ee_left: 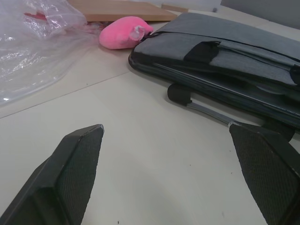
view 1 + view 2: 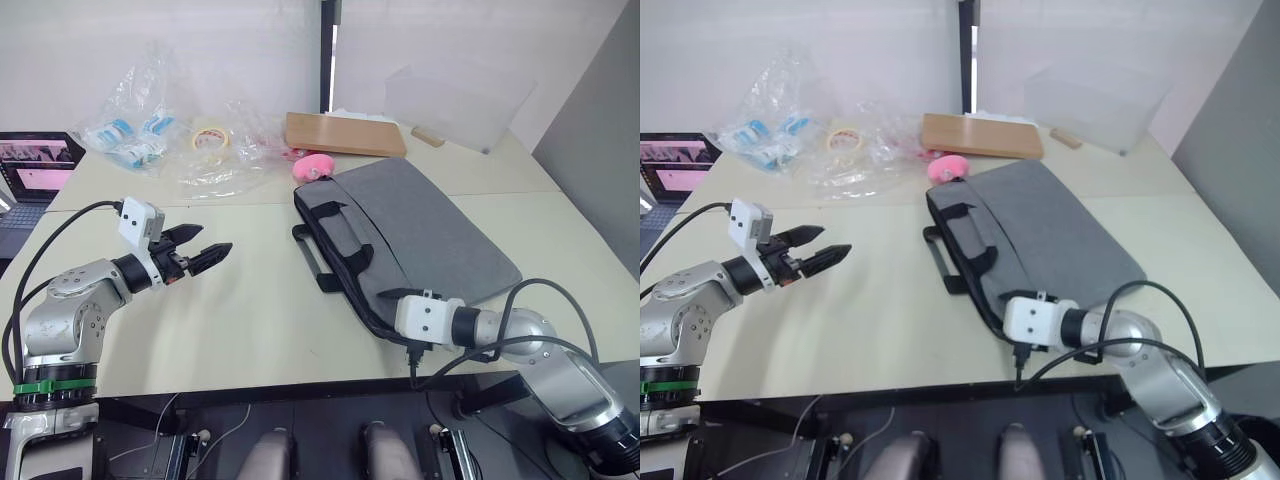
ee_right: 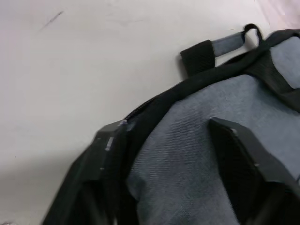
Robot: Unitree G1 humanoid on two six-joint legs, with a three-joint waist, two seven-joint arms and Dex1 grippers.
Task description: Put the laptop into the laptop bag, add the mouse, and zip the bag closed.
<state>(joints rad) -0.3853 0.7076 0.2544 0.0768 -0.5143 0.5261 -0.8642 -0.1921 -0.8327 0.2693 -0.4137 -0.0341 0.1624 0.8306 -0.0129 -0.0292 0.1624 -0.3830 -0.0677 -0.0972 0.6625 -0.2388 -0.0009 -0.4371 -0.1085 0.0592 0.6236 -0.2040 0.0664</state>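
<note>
Laptop bag lies on the table, right of centre. Pink soft toy touches its far corner, wooden board behind that. Plastic bags far left.

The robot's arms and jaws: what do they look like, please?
Both arms are silver-grey metal with rounded joints and loose black cables. Each wrist carries a white boxy camera block. The left gripper has two black, pointed, textured fingers; a green band rings that arm. The right gripper has the same black fingers.

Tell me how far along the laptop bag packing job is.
Late stage, apparently: the laptop bag lies flat on the table, its contents hidden. In hand: the right gripper straddles the bag's near corner at the zip edge; the left gripper hovers open. Zipping seems left.
</note>
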